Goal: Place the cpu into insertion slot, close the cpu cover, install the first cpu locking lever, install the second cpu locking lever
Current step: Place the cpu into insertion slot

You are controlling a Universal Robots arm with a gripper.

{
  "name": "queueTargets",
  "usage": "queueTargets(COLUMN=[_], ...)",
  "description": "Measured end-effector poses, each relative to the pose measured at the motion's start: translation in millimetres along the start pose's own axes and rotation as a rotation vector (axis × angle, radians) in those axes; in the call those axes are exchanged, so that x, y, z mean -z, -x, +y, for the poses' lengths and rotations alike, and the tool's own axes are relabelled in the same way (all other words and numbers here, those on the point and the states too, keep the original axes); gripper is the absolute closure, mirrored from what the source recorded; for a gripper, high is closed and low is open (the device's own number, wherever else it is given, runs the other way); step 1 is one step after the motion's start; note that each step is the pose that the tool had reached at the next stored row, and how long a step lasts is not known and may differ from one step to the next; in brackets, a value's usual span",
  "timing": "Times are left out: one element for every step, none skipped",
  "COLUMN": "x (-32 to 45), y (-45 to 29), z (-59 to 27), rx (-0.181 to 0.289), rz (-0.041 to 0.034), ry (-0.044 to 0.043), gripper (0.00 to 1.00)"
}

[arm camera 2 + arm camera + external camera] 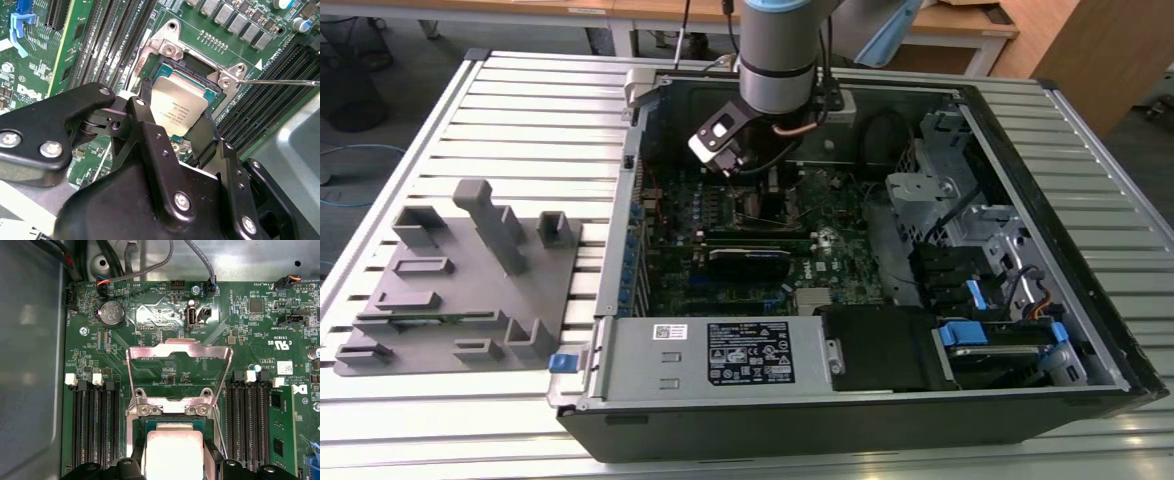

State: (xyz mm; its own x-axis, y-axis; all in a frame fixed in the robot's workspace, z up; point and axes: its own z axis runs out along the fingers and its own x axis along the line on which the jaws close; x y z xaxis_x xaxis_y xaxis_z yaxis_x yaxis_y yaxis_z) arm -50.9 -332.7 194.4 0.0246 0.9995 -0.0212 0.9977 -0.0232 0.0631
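The cpu (177, 105), a flat silver-grey square, sits between the two black fingers (145, 120) of my gripper (175, 117), right over the insertion slot (200, 65). Both fingers press against its sides, so the gripper is shut on it. In the first wrist view the cpu (172, 452) lies just below the cpu cover (150, 351), a silvery window frame that stands swung open on its hinge. A thin locking lever (280, 81) sticks out sideways from the slot's rim. In the exterior view the gripper (750, 172) hangs low inside the open computer case, above the slot (767, 205).
Long black memory slots (95, 430) (250, 425) flank the socket. Cables (200, 260) and the grey case wall (30, 365) are close by. In the exterior view a power supply (720, 355), a drive cage (947, 200) and a grey fixture (454, 280) on the exterior view's left surround the board.
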Motion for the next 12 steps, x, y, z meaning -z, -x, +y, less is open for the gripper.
queueTargets(x=[-0.1, -0.4, -0.7, -0.9, -1.2, -1.2, -1.2, -1.3, -1.3, -1.3, -1.4, -1.4], y=[0.0, -0.1, -0.2, -0.2, -0.2, -0.2, -0.2, -0.2, -0.2, -0.2, -0.2, -0.2], z=[-0.1, -0.1, -0.2, -0.3, -0.3, -0.3, -0.3, -0.3, -0.3, -0.3, -0.3, -0.3], rx=[-0.001, -0.002, -0.003, -0.004, -0.005, -0.005, -0.005, -0.005, -0.006, -0.006, -0.006, -0.006], rz=[-0.0001, 0.0001, 0.0000, -0.0003, -0.0004, -0.0005, -0.0006, -0.0006, -0.0004, -0.0004, -0.0004, -0.0003], ry=[0.0000, 0.0001, 0.0000, -0.0002, -0.0002, -0.0003, -0.0002, -0.0003, -0.0002, -0.0002, -0.0001, -0.0001], gripper=[0.46, 0.46, 0.46, 0.46, 0.46, 0.46, 0.46, 0.46, 0.46, 0.46, 0.46, 0.46])
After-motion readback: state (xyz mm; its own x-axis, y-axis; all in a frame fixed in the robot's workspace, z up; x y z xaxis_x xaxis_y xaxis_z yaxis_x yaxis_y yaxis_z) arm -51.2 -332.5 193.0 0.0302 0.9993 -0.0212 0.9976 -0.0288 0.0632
